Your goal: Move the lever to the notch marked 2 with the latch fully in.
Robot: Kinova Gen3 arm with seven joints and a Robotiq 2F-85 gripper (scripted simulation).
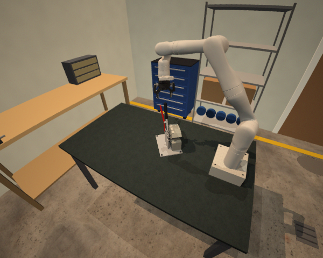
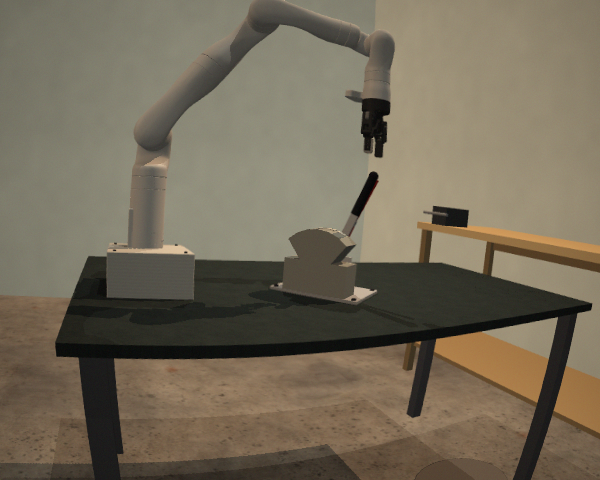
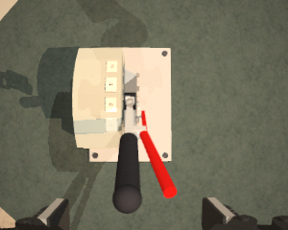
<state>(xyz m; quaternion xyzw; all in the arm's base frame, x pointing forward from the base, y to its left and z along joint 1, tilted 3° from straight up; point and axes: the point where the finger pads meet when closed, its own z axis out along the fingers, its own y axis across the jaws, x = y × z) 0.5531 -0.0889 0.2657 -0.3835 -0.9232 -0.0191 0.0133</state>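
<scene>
The lever fixture (image 1: 171, 140) stands on a white baseplate in the middle of the dark table. Its black handle (image 1: 165, 109) leans away from the arm's base, with the thin red bar (image 1: 162, 116) splayed out beside it. In the wrist view the handle (image 3: 129, 172) and the red bar (image 3: 156, 163) point toward me, and several small number plates (image 3: 111, 92) line the curved quadrant; the lever root sits by the plate nearest me. My gripper (image 1: 163, 93) hangs open and empty a short way above the handle tip; it also shows in the exterior view (image 2: 373, 147).
The arm's white base block (image 1: 229, 163) stands on the table's right side. A wooden bench (image 1: 53, 97) with a small drawer box (image 1: 81, 69) runs along the left. A blue cabinet (image 1: 175, 86) and a metal shelf (image 1: 239, 66) stand behind the table.
</scene>
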